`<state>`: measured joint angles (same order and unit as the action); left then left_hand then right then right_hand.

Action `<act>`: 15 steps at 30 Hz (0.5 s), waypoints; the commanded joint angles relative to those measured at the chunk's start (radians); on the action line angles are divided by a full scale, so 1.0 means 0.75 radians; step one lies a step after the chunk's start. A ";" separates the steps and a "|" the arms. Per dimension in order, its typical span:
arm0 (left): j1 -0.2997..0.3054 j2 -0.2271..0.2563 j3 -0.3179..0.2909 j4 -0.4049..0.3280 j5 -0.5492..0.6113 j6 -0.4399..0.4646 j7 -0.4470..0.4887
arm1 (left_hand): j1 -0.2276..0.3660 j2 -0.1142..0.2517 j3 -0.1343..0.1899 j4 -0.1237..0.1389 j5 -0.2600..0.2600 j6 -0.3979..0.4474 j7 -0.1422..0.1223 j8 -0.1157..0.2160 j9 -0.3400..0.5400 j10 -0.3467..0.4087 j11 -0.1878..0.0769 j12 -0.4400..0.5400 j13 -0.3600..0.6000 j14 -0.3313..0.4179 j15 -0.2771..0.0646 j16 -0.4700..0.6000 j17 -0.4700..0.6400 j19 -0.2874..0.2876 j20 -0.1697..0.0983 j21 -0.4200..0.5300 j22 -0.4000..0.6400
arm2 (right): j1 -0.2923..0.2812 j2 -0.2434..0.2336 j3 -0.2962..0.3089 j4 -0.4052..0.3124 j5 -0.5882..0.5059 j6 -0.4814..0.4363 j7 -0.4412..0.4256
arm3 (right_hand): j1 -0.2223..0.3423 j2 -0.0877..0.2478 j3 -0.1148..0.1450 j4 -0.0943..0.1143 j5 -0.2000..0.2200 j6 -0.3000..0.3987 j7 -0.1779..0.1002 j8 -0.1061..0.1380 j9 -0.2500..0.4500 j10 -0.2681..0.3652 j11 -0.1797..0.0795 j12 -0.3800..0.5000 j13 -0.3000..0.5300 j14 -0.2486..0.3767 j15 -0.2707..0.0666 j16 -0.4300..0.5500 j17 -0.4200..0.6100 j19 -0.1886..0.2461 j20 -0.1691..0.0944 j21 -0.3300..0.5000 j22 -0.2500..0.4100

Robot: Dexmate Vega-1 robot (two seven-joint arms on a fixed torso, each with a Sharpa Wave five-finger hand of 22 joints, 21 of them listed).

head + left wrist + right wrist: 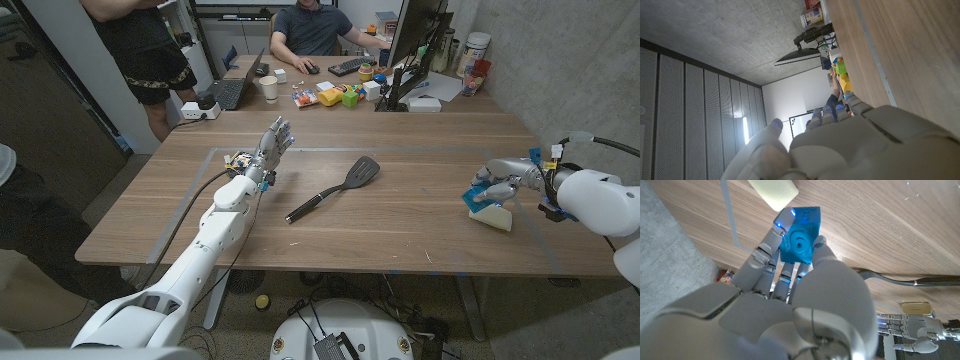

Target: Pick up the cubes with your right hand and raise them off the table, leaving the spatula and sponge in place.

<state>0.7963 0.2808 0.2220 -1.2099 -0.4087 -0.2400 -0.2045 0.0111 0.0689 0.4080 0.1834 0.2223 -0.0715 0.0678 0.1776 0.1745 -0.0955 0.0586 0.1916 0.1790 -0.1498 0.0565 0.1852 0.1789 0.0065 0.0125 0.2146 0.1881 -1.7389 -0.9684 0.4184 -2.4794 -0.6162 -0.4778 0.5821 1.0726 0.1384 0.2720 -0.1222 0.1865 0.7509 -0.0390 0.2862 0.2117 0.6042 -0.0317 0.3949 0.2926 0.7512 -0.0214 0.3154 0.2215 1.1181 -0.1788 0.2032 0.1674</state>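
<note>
The right hand (497,180) held a blue cube (483,196) beside the sponge (493,216). The spatula (335,187) lay mid-table, near the raised left hand (273,140).

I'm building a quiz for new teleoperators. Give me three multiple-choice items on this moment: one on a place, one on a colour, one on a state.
1. Where does the spatula lie?
A. mid-table, between the hands
B. in the left hand
C. on the sponge

2. What colour is the cube in the right hand?
A. red
B. blue
C. yellow

3. What is the left hand doing?
A. holding the spatula
B. pressing the sponge
C. holding nothing

Key: 1 A, it lies alone on bare wood; 2 B, the fingers grip a blue block; 3 C, its fingers are empty.
</note>
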 commanded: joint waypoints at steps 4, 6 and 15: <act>0.001 -0.013 -0.003 -0.001 0.004 -0.014 0.011 | -0.008 0.113 -0.005 -0.001 0.008 -0.007 -0.001 0.007 0.002 -0.010 -0.004 0.006 0.007 -0.011 -0.002 0.004 0.003 -0.006 0.007 0.007 0.006 | 0.043 0.147 0.082 -0.035 -0.073 0.128 0.036 | -0.003 0.001 0.005 0.009 0.008 0.070 0.053 -0.001 0.002 0.034 0.017 0.015 0.012 0.138 -0.239 0.007 0.000 0.030 -0.001 0.011 0.003; 0.006 -0.012 -0.004 -0.006 0.003 -0.015 0.014 | -0.008 0.113 -0.006 -0.001 0.008 -0.006 -0.001 0.007 0.002 -0.010 -0.004 0.006 0.007 -0.011 -0.001 0.004 0.003 -0.006 0.008 0.007 0.006 | 0.048 0.162 0.090 -0.040 -0.079 0.145 0.040 | -0.003 0.000 0.005 0.009 0.009 0.075 0.057 -0.001 0.002 0.043 0.019 0.019 0.014 0.145 -0.238 0.005 -0.001 0.035 0.000 0.012 0.003; 0.024 -0.008 -0.004 -0.029 -0.001 -0.013 0.024 | -0.009 0.112 -0.009 -0.001 0.009 -0.004 0.001 0.008 0.002 -0.009 -0.003 0.006 0.007 -0.010 0.000 0.005 0.004 -0.005 0.007 0.007 0.006 | 0.060 0.236 0.135 -0.075 -0.144 0.209 0.055 | 0.014 0.010 0.014 0.001 0.010 0.079 0.056 -0.008 0.002 0.048 0.020 0.021 0.020 0.161 -0.241 -0.002 -0.001 0.041 -0.002 0.010 0.003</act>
<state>0.8003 0.2742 0.2206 -1.2149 -0.4069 -0.2472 -0.1974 0.0111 0.0689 0.4080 0.1834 0.2223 -0.0715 0.0678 0.1776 0.1745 -0.0955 0.0585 0.1916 0.1790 -0.1498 0.0566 0.1852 0.1789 0.0065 0.0125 0.2146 0.1881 -1.7138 -0.8757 0.4707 -2.5008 -0.6738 -0.3720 0.6080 1.0687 0.1343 0.2721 -0.1220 0.1860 0.7724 -0.0281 0.2797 0.2118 0.6329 -0.0176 0.4072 0.2964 0.7920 -0.0129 0.3152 0.2176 1.1431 -0.1786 0.2110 0.1678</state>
